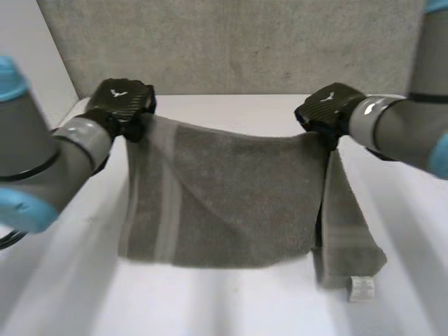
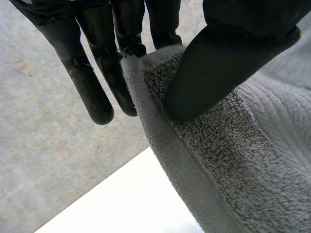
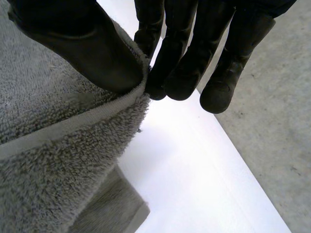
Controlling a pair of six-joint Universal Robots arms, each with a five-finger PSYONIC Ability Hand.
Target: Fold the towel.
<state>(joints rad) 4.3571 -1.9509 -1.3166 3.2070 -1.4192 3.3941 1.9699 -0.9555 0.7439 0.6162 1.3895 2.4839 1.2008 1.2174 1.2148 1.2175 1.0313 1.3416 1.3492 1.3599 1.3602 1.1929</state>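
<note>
A grey towel [image 1: 231, 199] hangs stretched between my two hands above the white table [image 1: 231, 301], its lower edge down near the table. My left hand [image 1: 124, 103] pinches the towel's top left corner; in the left wrist view the thumb [image 2: 218, 68] presses the towel [image 2: 252, 165] against the fingers [image 2: 97, 92]. My right hand [image 1: 327, 108] pinches the top edge in from its right end; in the right wrist view the thumb [image 3: 92, 53] clamps the towel [image 3: 53, 160] against the fingers [image 3: 180, 73]. A further fold of towel with a white label [image 1: 362, 288] hangs below the right hand.
A grey wall [image 1: 231, 42] stands behind the table's far edge. Bare white tabletop lies in front of the towel and to both sides.
</note>
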